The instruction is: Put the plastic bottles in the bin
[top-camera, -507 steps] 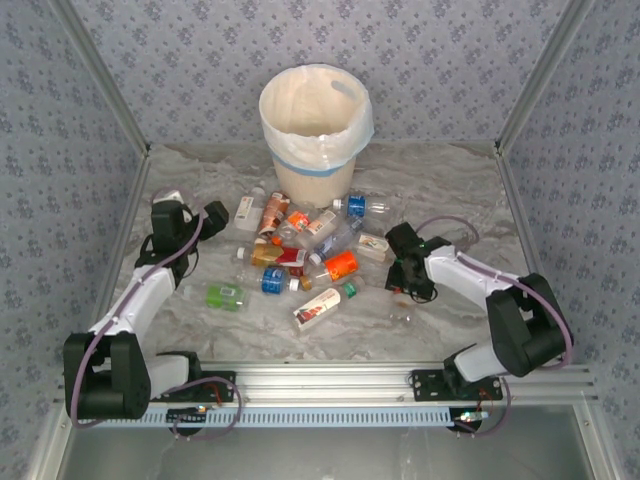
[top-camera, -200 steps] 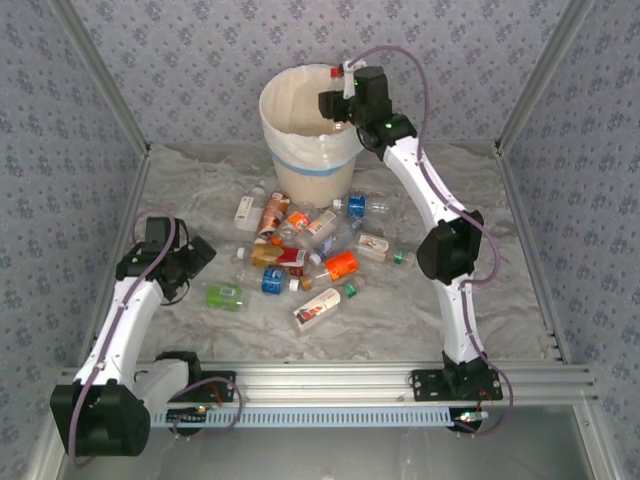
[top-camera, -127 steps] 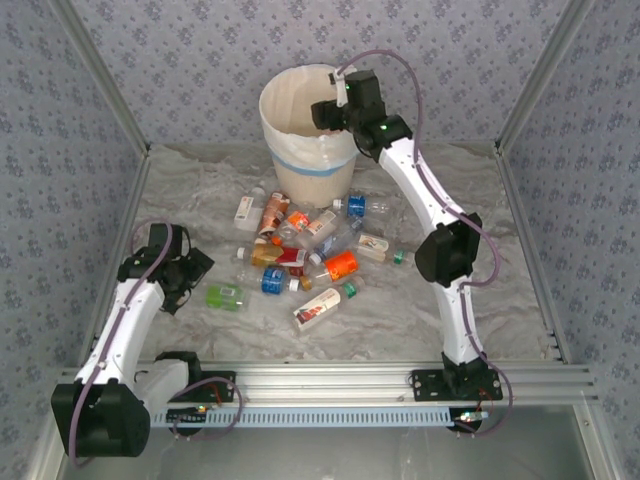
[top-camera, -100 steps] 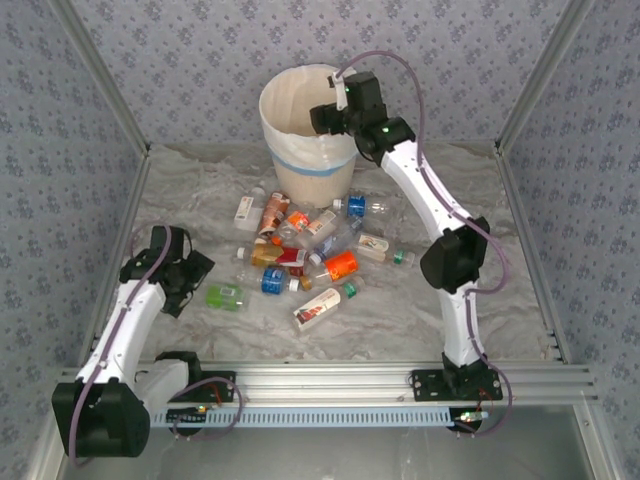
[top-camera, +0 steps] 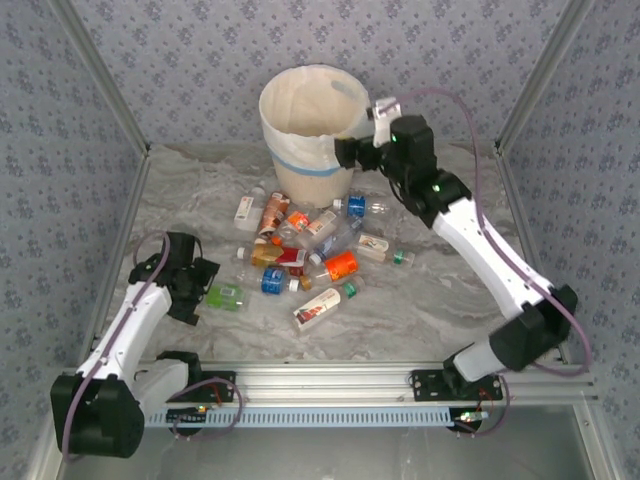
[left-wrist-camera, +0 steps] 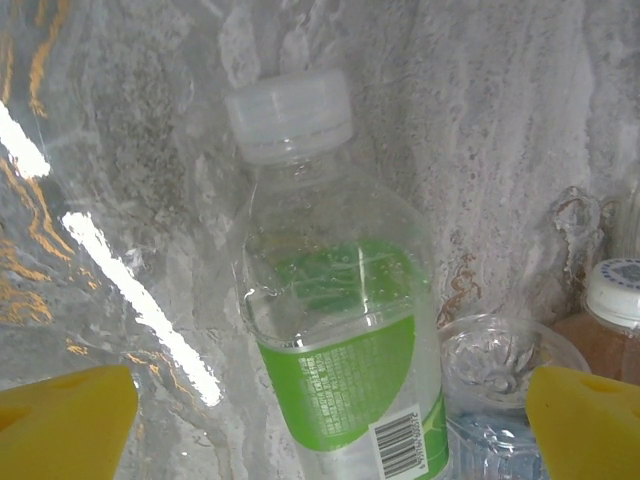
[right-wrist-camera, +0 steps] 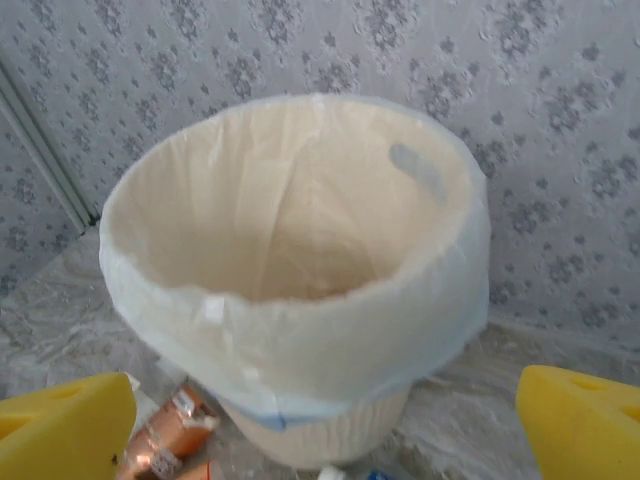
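On the bench before the bin: the plastic bottles (top-camera: 300, 250) lie in a loose heap, most of them on their sides and several touching; no claw holds any of them
Bin: the bin (top-camera: 312, 170) stands upright at the far middle of the bench, with its bag (right-wrist-camera: 300, 330) folded over the rim; the right wrist view looks into the mouth, but what lies at the bottom I cannot tell
Right claw: one second ago the right claw (top-camera: 352, 152) hung over the mouth of the bin with a red-capped bottle; now it is drawn back just beside the right of the rim, spread wide with nothing between the fingers
Meaning: I judge that this bottle went into the bin, so one is delivered and the heap is still to do
Left claw: the left claw (top-camera: 205, 292) has come closer to the green-label bottle (left-wrist-camera: 340, 330); it is spread wide with the bottle lying between its yellow fingers, and I see no contact yet
Next step: probably to close on this bottle
Bench: the bench (top-camera: 450, 290) is a grey-white marbled cover, glossy and a little wrinkled, with bright glare beside the green-label bottle
Room: walls (top-camera: 200, 60) with a blue-grey flower pattern close three sides; a metal rail (top-camera: 330, 378) at the near edge carries both arms
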Robot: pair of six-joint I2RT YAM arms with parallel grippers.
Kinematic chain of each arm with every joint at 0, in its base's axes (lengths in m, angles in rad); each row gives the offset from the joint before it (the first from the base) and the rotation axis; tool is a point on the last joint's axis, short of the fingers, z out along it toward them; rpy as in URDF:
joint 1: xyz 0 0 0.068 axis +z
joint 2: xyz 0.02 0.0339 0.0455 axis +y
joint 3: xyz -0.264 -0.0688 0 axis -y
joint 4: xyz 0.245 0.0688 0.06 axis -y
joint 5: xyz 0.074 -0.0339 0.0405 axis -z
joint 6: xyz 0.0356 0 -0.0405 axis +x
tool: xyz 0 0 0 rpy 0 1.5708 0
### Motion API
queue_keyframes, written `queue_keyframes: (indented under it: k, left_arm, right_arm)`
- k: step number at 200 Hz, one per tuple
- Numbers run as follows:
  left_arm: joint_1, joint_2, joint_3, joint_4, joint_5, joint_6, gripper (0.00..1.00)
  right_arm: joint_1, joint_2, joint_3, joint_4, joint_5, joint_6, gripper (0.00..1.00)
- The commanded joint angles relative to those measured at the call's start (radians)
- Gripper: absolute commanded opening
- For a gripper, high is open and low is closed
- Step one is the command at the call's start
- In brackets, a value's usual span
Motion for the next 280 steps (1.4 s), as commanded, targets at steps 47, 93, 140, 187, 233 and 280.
queue_keyframes:
  k: [47, 93, 140, 187, 233, 280]
  left_arm:
    - [-0.061, 0.061, -0.036, 0.109, -0.048, -0.227, 1.0]
    - [-0.088, 0.131, -0.066, 0.231, -0.064, -0.247, 0.93]
    - [-0.116, 0.177, -0.119, 0.313, -0.108, -0.211, 0.76]
    - [-0.119, 0.175, -0.194, 0.435, -0.147, -0.105, 0.63]
    - [-0.118, 0.164, -0.177, 0.451, -0.17, 0.098, 0.54]
    - [-0.112, 0.144, -0.123, 0.415, -0.193, 0.229, 0.45]
  right_arm:
    - [-0.019, -0.321, -0.436, 0.208, 0.141, 0.12, 1.0]
    - [-0.028, -0.414, -0.482, 0.166, 0.15, 0.144, 1.0]
    - [-0.033, -0.454, -0.499, 0.132, 0.172, 0.148, 1.0]
    - [-0.035, -0.467, -0.476, 0.046, 0.169, 0.155, 1.0]
    - [-0.034, -0.475, -0.488, 0.071, 0.171, 0.175, 1.0]
    - [-0.036, -0.459, -0.477, 0.092, 0.172, 0.171, 1.0]
